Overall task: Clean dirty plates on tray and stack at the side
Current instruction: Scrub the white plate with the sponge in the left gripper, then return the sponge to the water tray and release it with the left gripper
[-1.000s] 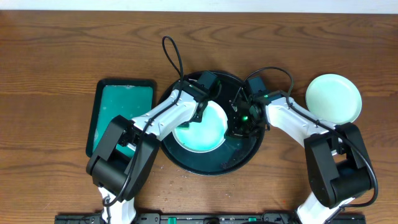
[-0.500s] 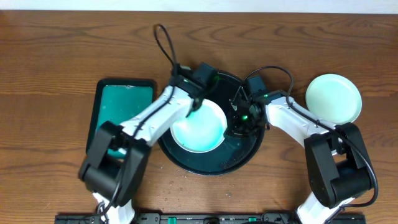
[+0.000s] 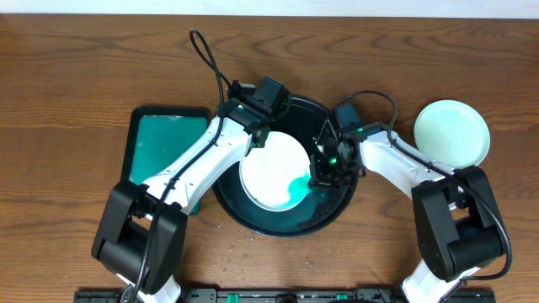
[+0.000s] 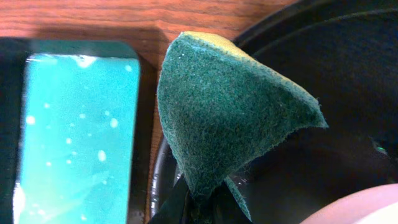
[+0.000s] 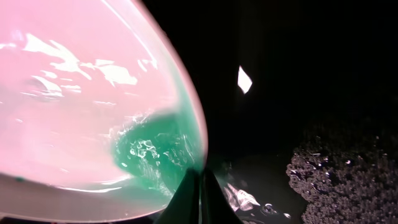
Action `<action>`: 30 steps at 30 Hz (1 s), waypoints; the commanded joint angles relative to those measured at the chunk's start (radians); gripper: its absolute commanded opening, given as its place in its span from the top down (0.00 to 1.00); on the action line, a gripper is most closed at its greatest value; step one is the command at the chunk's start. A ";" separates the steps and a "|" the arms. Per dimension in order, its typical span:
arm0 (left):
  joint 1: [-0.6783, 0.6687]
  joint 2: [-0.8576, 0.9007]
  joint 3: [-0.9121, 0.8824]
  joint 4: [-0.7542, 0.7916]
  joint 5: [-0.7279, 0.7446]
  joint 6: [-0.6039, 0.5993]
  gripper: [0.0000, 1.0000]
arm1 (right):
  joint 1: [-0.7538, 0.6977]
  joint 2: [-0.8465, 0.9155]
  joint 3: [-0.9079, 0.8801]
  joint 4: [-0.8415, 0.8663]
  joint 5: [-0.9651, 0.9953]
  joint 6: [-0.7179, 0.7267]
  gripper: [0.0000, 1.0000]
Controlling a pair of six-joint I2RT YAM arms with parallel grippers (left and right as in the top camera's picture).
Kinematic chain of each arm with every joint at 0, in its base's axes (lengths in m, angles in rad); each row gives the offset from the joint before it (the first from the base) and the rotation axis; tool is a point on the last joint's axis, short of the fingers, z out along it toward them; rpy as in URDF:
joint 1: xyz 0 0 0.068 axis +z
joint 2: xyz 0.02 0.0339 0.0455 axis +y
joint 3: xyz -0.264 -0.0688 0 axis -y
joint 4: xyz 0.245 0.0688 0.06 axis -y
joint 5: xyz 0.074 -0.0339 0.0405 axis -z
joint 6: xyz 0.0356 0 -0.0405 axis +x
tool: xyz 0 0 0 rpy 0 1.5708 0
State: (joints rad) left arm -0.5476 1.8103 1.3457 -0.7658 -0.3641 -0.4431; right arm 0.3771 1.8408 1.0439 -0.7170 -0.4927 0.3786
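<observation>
The black round tray [image 3: 337, 210] holds a white plate [image 3: 268, 172], tilted, with green liquid pooled at its lower right edge. My right gripper [image 3: 318, 174] is shut on that plate's right rim; in the right wrist view the fingers [image 5: 200, 193] pinch the rim of the plate [image 5: 81, 106] beside the green pool [image 5: 155, 149]. My left gripper [image 3: 257, 135] is shut on a green sponge [image 4: 230, 112] with a yellow back, held above the tray's upper left rim [image 4: 280, 31], off the plate. A second plate [image 3: 451, 133] lies on the table to the right.
A rectangular green tray with a black rim [image 3: 160, 156] lies left of the black tray; it also shows in the left wrist view [image 4: 74, 124]. Foam [image 5: 348, 174] lies on the black tray's floor at the right. A black cable [image 3: 210, 59] loops behind the left arm.
My left gripper has lifted the sponge off the plate and moved up and left to the tray's rim. The plate's centre now shows white, with green liquid gathered near the right gripper.
</observation>
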 commanded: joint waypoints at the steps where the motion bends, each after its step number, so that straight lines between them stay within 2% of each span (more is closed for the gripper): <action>1: 0.008 -0.038 0.028 -0.005 0.031 0.024 0.93 | -0.001 0.005 -0.011 -0.005 0.043 -0.016 0.99; 8: 0.074 -0.159 0.047 -0.032 0.031 0.039 0.93 | -0.001 0.005 0.006 -0.003 0.043 -0.022 0.98; 15: 0.280 -0.245 0.046 -0.174 0.046 0.019 0.93 | -0.001 0.005 0.051 0.033 0.043 -0.080 0.98; 17: 0.338 -0.243 0.045 -0.218 0.074 0.017 0.93 | -0.002 0.005 0.068 0.044 0.043 -0.068 0.99; 18: 0.389 -0.241 0.041 -0.240 0.134 0.006 0.92 | -0.001 0.005 0.089 0.046 0.042 -0.068 0.99; 24: 0.486 -0.241 0.013 -0.247 0.272 -0.003 0.93 | -0.001 0.005 0.137 0.027 0.039 -0.065 0.99; 25: 0.493 -0.241 0.011 -0.249 0.273 -0.003 0.93 | -0.001 0.005 0.138 0.024 0.039 -0.065 0.93; 27: 0.500 -0.241 0.010 -0.254 0.274 -0.002 0.93 | 0.000 0.005 0.138 0.008 0.039 -0.066 0.52; 30: 0.500 -0.241 0.010 -0.254 0.271 0.001 0.88 | 0.009 0.005 0.137 -0.001 0.043 -0.092 0.49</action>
State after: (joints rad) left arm -0.0521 1.5677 1.3636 -1.0172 -0.1188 -0.4339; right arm 0.3767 1.8412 1.1679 -0.7143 -0.4541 0.3153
